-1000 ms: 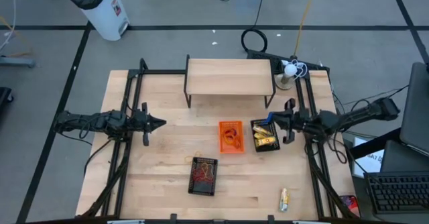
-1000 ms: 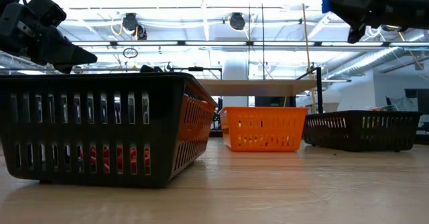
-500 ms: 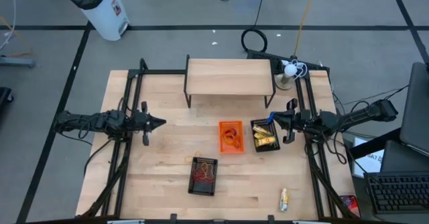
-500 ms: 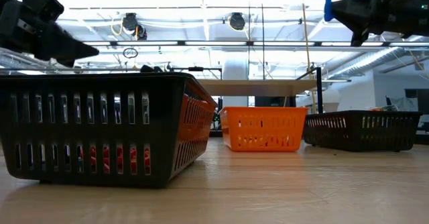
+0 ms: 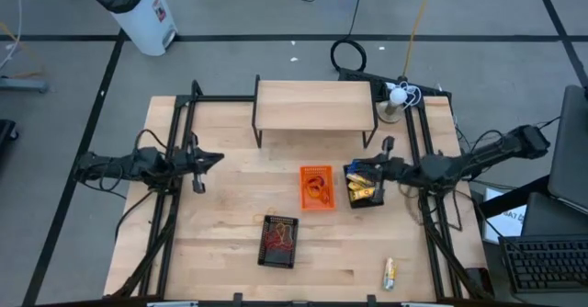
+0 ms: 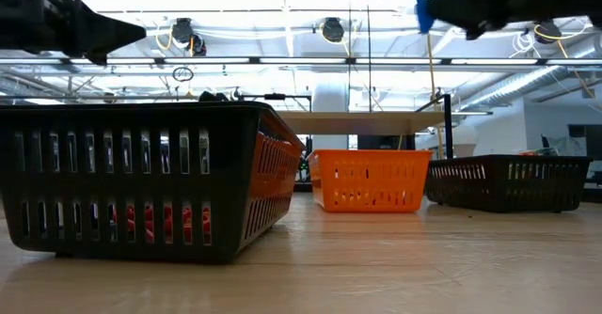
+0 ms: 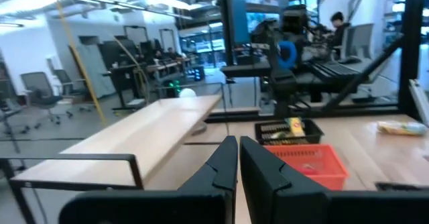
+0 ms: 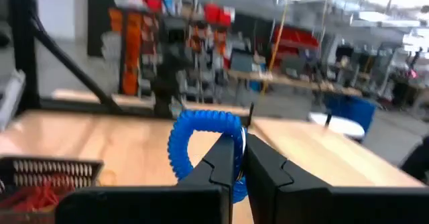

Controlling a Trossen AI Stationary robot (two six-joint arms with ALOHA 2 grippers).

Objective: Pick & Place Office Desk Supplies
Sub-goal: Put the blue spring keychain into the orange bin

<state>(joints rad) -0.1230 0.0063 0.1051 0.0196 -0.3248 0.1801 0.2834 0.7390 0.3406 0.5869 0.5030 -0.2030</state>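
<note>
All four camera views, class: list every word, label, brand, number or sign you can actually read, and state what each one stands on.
None can be read.
White bin beside the table: a label on its side, too small to read.
Packet near the table's front edge: printing too small to read.
Yellow packets in the black basket: markings too small to read.
Screens in the room behind, left wrist view: blurred.

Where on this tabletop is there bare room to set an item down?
Bare wood lies left of the black basket, below the left gripper, and between that basket and the yellow packet. Crowded: the orange basket and second black basket under the right gripper, below the shelf.
</note>
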